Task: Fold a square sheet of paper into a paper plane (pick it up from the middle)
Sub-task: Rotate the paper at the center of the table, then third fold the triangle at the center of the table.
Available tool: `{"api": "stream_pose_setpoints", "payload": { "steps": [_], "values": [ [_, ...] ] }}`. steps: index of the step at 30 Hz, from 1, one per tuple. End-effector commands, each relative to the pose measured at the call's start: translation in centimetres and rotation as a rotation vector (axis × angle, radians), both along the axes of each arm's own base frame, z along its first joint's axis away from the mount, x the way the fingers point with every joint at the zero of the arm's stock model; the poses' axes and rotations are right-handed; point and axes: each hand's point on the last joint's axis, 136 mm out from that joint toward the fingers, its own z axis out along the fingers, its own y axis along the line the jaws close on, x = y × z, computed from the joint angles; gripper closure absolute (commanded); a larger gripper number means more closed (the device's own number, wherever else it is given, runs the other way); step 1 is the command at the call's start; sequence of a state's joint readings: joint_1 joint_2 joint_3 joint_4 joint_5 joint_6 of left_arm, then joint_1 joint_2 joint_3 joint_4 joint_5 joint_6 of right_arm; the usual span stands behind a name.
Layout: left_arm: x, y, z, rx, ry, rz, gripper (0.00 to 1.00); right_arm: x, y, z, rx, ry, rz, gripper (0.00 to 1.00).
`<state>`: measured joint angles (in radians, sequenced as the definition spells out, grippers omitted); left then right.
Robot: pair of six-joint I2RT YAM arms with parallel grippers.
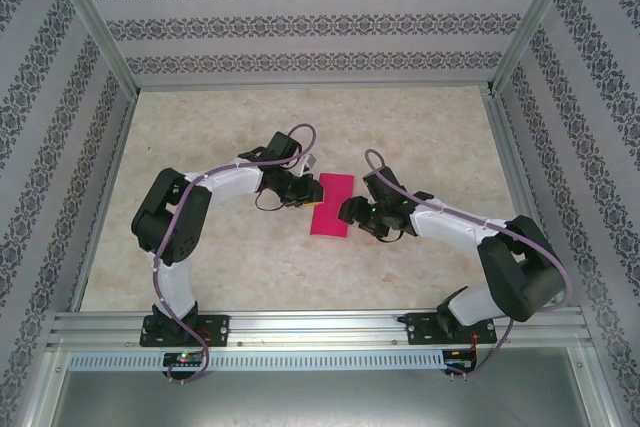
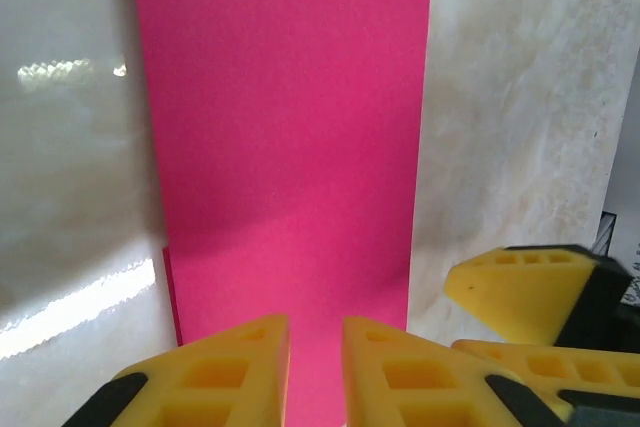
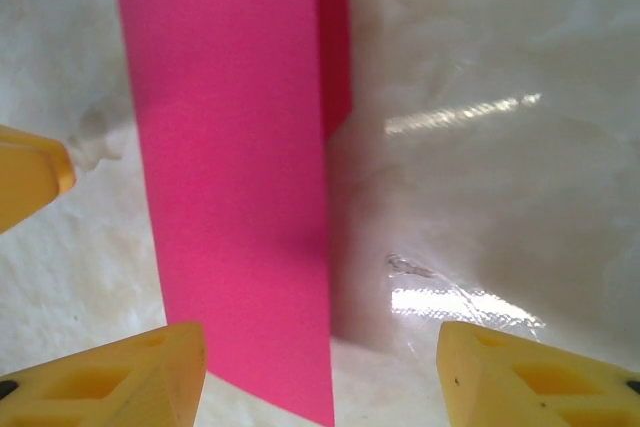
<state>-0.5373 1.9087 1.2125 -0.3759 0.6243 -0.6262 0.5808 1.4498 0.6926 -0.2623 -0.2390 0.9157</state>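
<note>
The square sheet of paper [image 1: 332, 205] is magenta-pink and lies flat on the table, folded into a narrow rectangle [image 2: 290, 127]. A sliver of its lower layer peeks out along one long edge [image 3: 336, 37]. The paper plane is out of view. My left gripper [image 1: 306, 197] hovers at the sheet's left side. Its yellow jaws stand a narrow gap apart over the paper [image 2: 316, 357], with pink showing between them. My right gripper [image 1: 350, 213] is at the sheet's right side with its jaws wide apart [image 3: 320, 367], straddling the paper's near corner [image 3: 300, 387] and bare table.
The tabletop [image 1: 220, 137] is pale marble-patterned, fenced by aluminium rails [image 1: 320, 325] and patterned walls. The two grippers face each other closely across the paper; a right fingertip [image 2: 530, 292] shows in the left wrist view and a left fingertip [image 3: 30, 177] in the right wrist view.
</note>
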Motion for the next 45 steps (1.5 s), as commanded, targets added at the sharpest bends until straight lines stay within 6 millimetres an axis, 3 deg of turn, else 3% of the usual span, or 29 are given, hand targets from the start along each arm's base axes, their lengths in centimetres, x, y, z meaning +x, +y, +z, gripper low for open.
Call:
{"api": "stream_pose_setpoints", "payload": {
  "steps": [1,9,17,19,24,27,37,41,45],
  "values": [
    [1.0,-1.2,0.8,-0.044,-0.038,-0.017,0.79,0.7,2.4,1.4,0.145,-0.029,-0.052,0.37],
    [0.8,-0.9,0.2,-0.025,-0.028,-0.014,0.8,0.2,5.2,0.2,0.259,-0.01,-0.019,0.42],
    [0.8,-0.8,0.3,-0.018,-0.036,-0.014,0.8,0.3,4.5,1.3,0.313,-0.074,-0.084,0.51],
    [0.8,-0.8,0.3,-0.02,-0.036,-0.015,0.8,0.4,4.0,1.6,0.307,-0.083,-0.103,0.57],
    [0.8,-1.0,0.7,-0.037,-0.04,-0.02,0.8,0.5,2.8,2.2,0.29,-0.073,-0.144,0.86],
    [1.0,-0.7,1.4,-0.028,-0.07,-0.009,0.8,0.5,2.9,2.2,0.281,-0.045,-0.108,0.94],
    [1.2,1.4,3.0,0.047,-0.166,0.044,0.81,0.8,6.4,4.2,0.325,-0.011,0.162,0.97],
    [0.6,1.3,2.7,0.032,-0.149,0.024,0.81,0.0,6.0,3.9,0.296,0.012,0.192,0.97],
    [0.0,0.5,2.0,-0.008,-0.115,-0.006,0.81,-1.2,4.3,2.9,0.241,0.053,0.189,0.97]
  ]
}}
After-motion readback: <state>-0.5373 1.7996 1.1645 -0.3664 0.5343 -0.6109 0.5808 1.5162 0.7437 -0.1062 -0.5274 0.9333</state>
